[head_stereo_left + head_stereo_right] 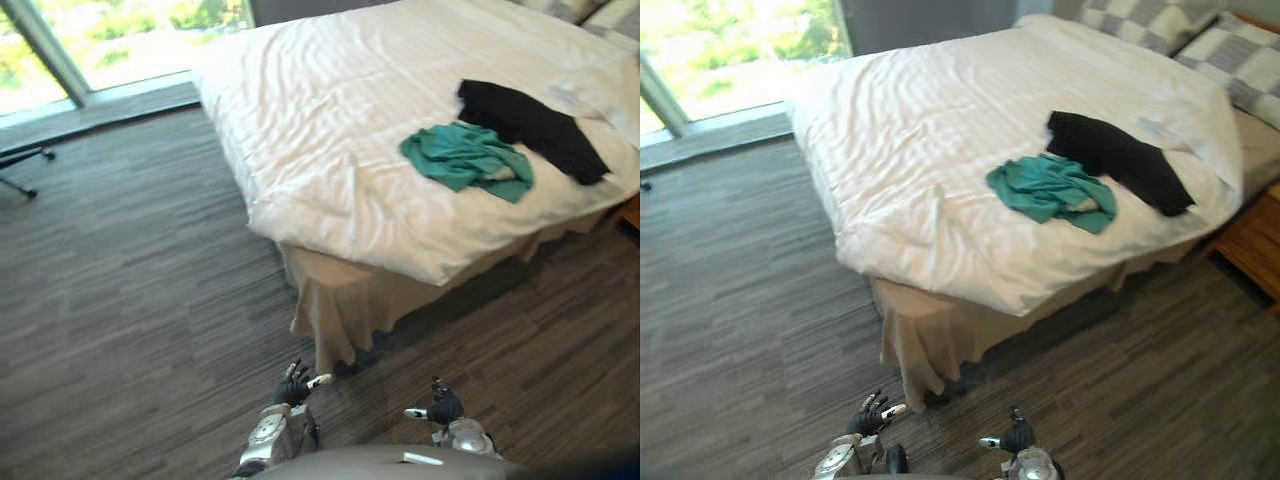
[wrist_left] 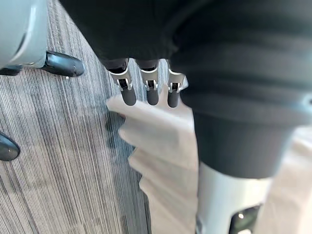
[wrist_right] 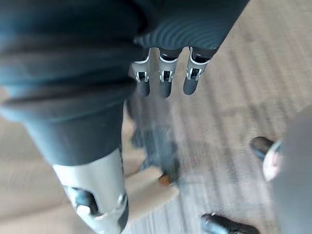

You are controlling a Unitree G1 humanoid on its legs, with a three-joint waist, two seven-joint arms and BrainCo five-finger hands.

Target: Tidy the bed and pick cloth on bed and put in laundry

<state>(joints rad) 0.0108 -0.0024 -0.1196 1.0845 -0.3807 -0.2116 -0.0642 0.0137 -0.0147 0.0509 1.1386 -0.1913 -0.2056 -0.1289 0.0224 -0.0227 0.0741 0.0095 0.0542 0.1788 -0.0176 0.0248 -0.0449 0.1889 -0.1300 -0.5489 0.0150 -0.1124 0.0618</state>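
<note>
Teal cloth (image 1: pixel 465 158), black cloth (image 1: pixel 530 125): two on bed (image 1: pixel 330 150); left hand (image 1: pixel 293 388), right hand (image 1: pixel 443 405) uncurled, empty

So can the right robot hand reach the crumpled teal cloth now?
Probably not: the right robot hand hangs low over the grey floor, short of the white-covered bed where the crumpled teal cloth lies.

Bed (image 1: pixel 910 130), white duvet: teal cloth (image 1: pixel 1050 190) lies crumpled on it, with black cloth (image 1: pixel 1125 160) touching it at its 2 o'clock. Checked pillows (image 1: pixel 1140 25) at 1 o'clock. Left hand (image 1: pixel 872 415) and right hand (image 1: pixel 1012 437) at 6 o'clock over the carpet (image 1: pixel 740 300), fingers loose and empty.
</note>
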